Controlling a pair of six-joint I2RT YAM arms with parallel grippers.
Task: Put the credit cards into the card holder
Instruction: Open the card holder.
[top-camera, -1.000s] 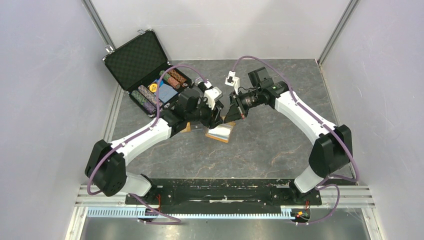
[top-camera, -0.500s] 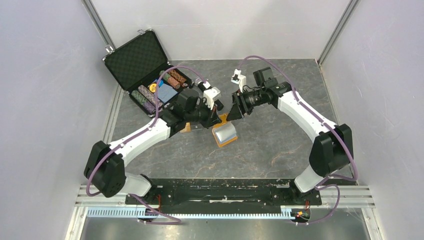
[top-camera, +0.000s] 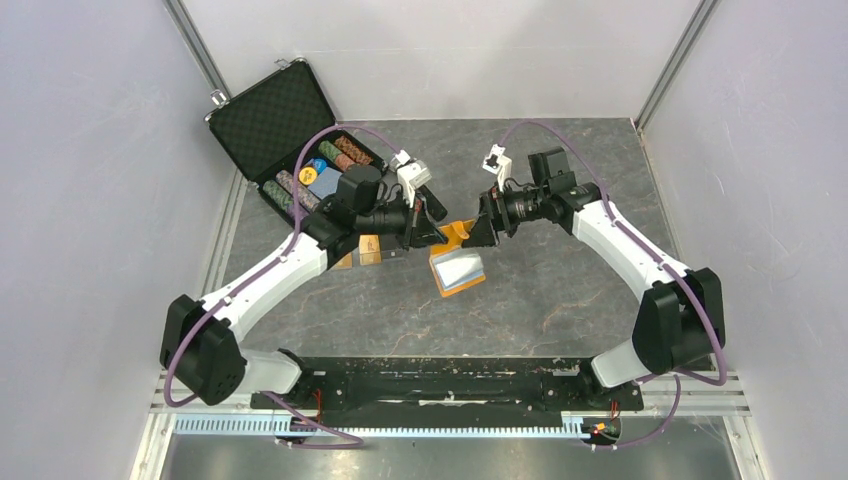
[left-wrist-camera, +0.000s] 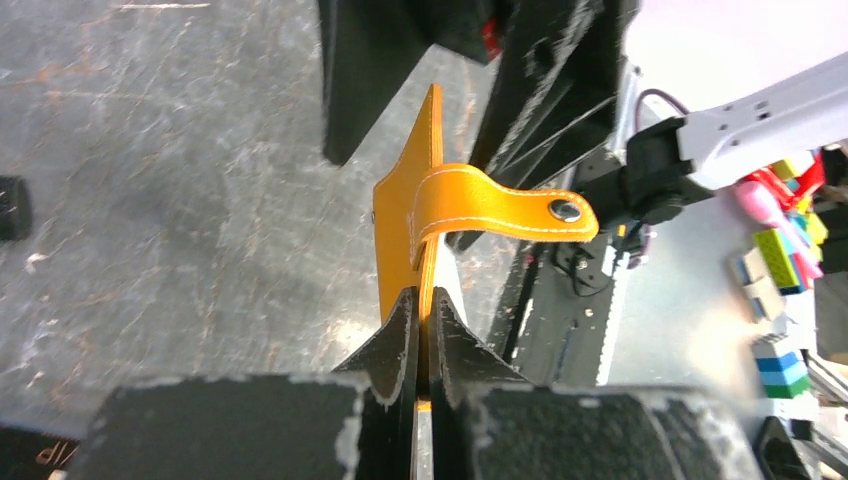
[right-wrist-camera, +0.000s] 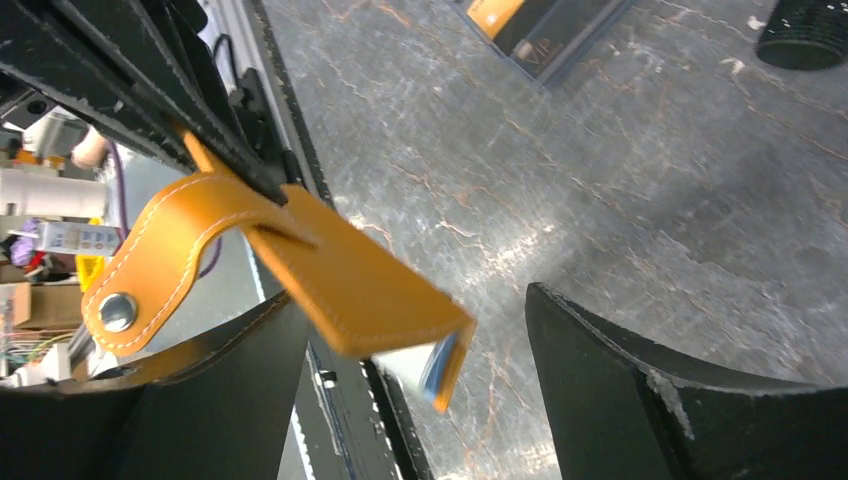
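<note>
Right gripper (top-camera: 480, 229) had released, jaws wide; left gripper (left-wrist-camera: 421, 315) clamped one card holder (right-wrist-camera: 350, 290); two half-hidden credit cards (top-camera: 369, 247) at nine o'clock.

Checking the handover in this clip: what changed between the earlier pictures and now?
The left gripper closed its jaws on the card holder, gripping the orange panel by its edge. The right gripper, which had held it, let go, opened its jaws and drew back to the right. The card holder is now held by the left alone. The black chip case stayed where it was.
</note>
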